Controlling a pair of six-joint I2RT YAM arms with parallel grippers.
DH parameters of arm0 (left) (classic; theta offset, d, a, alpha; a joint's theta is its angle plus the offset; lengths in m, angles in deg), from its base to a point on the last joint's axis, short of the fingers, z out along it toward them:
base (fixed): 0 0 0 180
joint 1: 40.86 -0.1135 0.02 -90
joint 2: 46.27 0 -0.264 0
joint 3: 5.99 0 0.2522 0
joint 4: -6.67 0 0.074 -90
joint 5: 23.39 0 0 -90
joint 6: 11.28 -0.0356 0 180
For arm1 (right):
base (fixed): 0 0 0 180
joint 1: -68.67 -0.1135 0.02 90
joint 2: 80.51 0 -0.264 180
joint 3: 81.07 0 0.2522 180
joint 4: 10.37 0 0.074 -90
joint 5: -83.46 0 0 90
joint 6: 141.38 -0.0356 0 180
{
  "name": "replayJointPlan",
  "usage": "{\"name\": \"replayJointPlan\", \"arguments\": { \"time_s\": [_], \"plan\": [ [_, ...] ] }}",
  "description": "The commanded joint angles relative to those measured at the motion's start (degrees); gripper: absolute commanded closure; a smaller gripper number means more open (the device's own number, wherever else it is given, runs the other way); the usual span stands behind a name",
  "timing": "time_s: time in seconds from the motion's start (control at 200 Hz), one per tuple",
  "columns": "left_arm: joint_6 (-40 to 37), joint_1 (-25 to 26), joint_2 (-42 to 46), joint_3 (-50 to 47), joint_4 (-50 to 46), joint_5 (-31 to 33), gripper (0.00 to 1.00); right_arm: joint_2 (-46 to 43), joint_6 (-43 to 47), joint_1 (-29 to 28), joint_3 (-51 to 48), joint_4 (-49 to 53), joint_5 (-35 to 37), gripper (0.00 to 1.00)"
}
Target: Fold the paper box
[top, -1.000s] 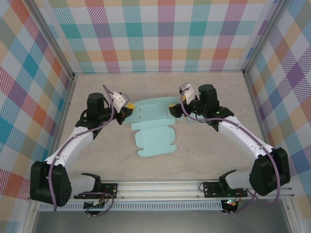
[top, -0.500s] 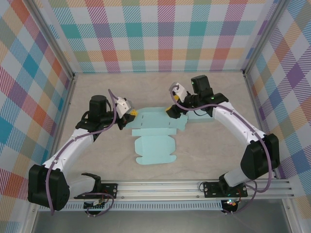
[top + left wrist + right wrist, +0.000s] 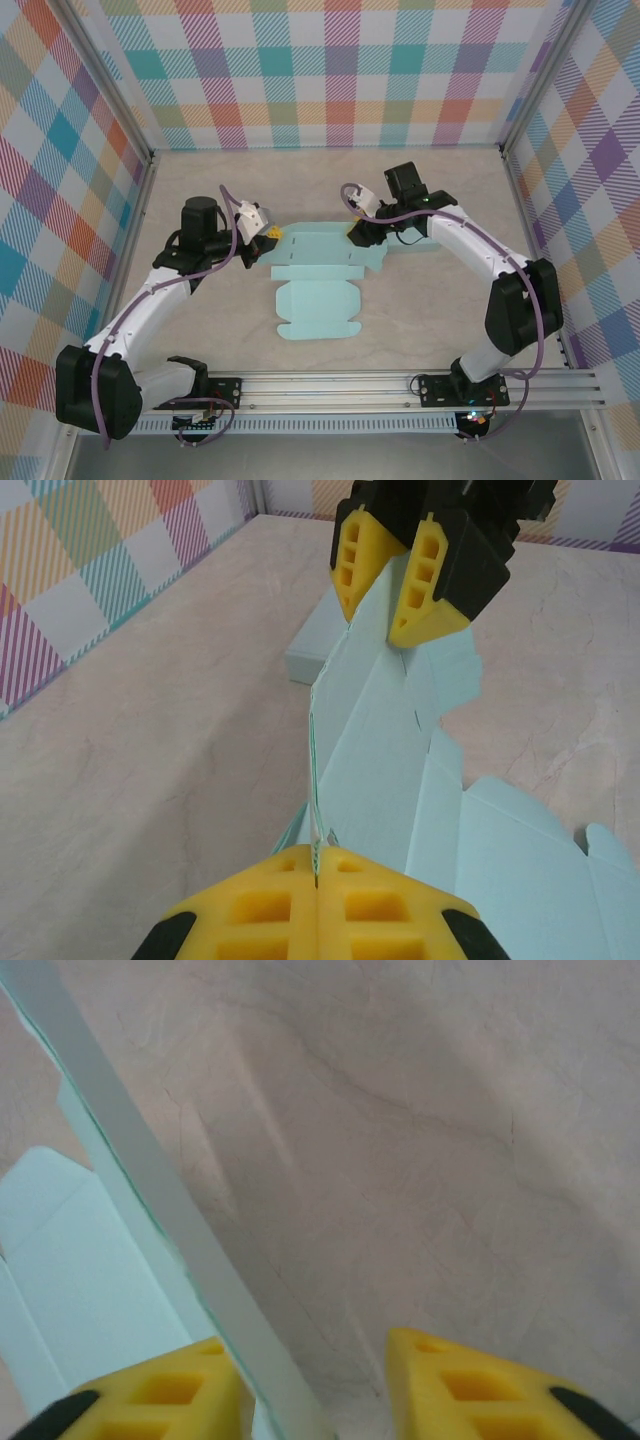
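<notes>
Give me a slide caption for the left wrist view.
Left gripper pinches the raised paper box flap while the right gripper straddles its far edge.

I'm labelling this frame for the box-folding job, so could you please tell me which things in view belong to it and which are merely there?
Belongs to the job: paper box; left gripper, shut on its left edge; right gripper, astride its right edge.
Merely there: table; checked walls; metal rail along the near edge.
</notes>
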Motion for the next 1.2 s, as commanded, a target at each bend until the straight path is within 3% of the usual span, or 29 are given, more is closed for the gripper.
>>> {"name": "replayJointPlan", "arguments": {
  "time_s": [0.0, 0.04, 0.055, 0.075, 0.115, 0.145, 0.22, 0.27, 0.425, 0.635, 0.915, 1.195],
  "plan": [
    [-1.1, 0.9, 0.9, 1.6, -0.9, -0.9, 1.0, -0.4, 1.2, -0.1, 1.3, 0.3, 0.4, 0.88],
    [-0.9, 0.9, 0.7, 2.2, -1.5, -0.4, 1.0, -0.9, 1.4, -0.1, 1.1, 0.3, 0.7, 1.0],
    [-1.0, 0.9, 0.6, 2.5, -1.9, -0.2, 1.0, -1.1, 1.5, -0.1, 1.1, 0.3, 0.9, 1.0],
    [-1.1, 0.9, 0.5, 3.0, -2.6, 0.3, 0.94, -1.5, 1.6, -0.3, 1.0, 0.3, 0.9, 1.0],
    [-1.5, 0.9, 0.2, 4.3, -4.3, 1.4, 0.7, -2.2, 2.0, -0.4, 0.9, 0.4, 1.2, 1.0],
    [-2.1, 0.9, -0.1, 5.4, -5.7, 2.1, 0.61, -2.8, 2.4, -0.7, 0.9, 0.6, 1.8, 1.0],
    [-3.8, 1.0, -0.6, 8.7, -8.8, 4.4, 0.47, -4.0, 3.6, -1.5, 1.2, 1.4, 3.3, 1.0],
    [-4.9, 1.1, -0.7, 10.8, -9.5, 5.5, 0.45, -4.4, 4.4, -2.1, 1.8, 2.6, 4.3, 1.0],
    [-10.2, 2.5, -0.9, 15.6, -9.5, 9.1, 0.43, -4.4, 6.4, -3.9, 4.1, 6.2, 5.8, 1.0],
    [-21.3, 6.2, -7.6, 24.4, -21.7, 13.8, 0.46, -4.7, 7.5, -5.0, 5.5, 8.0, 2.9, 1.0],
    [-25.6, 9.2, -14.7, 29.2, -26.4, 20.5, 0.54, -3.5, 8.2, -5.8, 7.7, 10.4, 2.2, 1.0],
    [-26.7, 10.4, -17.4, 31.1, -26.9, 22.7, 0.74, -2.6, 8.5, -6.0, 7.8, 10.5, 2.2, 1.0]
  ]
}}
